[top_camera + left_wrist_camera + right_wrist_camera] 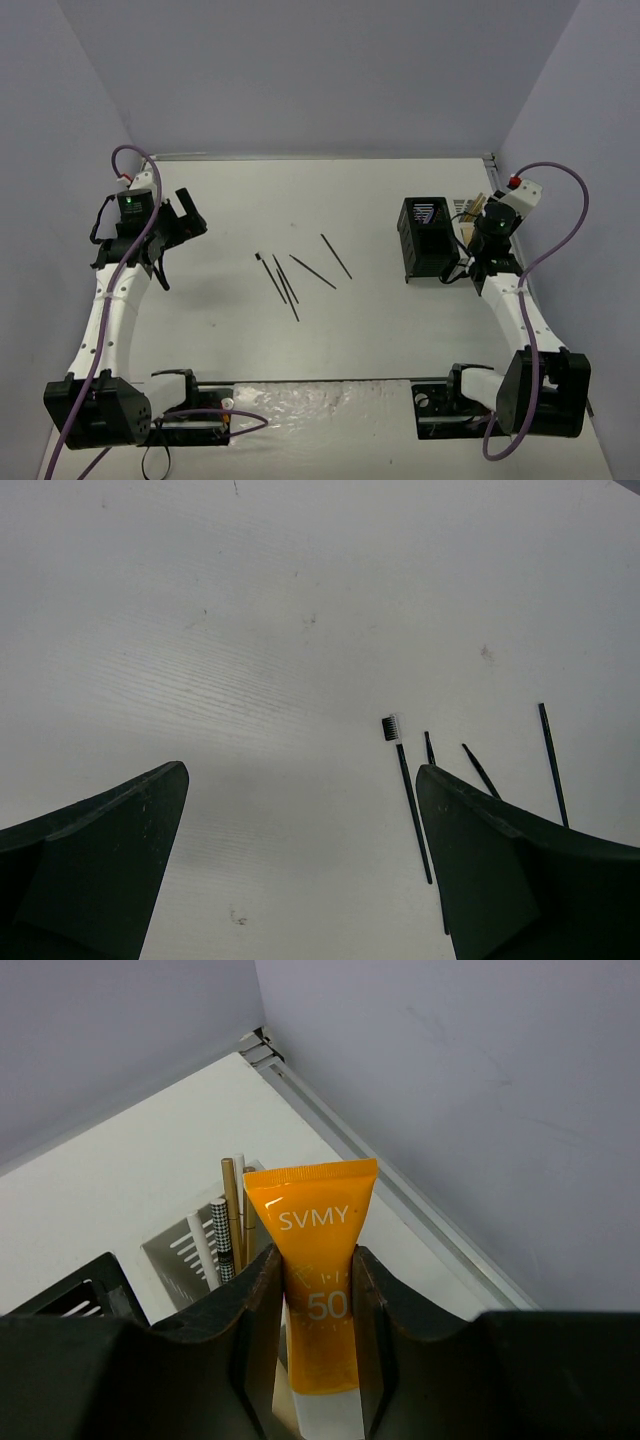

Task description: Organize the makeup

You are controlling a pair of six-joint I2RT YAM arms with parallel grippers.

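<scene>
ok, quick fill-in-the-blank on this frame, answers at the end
1. The right gripper is shut on the ___ tube.
2. The left gripper is ___ and holds nothing.
3. The tube's large number reads ___.
4. The black mesh holder stands beside the ___ gripper.
Missing: orange; open; 50; right.

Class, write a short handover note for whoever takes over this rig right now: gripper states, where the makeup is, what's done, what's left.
Left gripper: open, empty, above bare table to the left of the loose items.
Right gripper: shut on the orange tube, raised beside the holders near the right wall.
Done: beige sticks stand in the white compartment holder.
Left: stow the tube, then collect the brush and the thin black pencils lying mid-table.
</scene>
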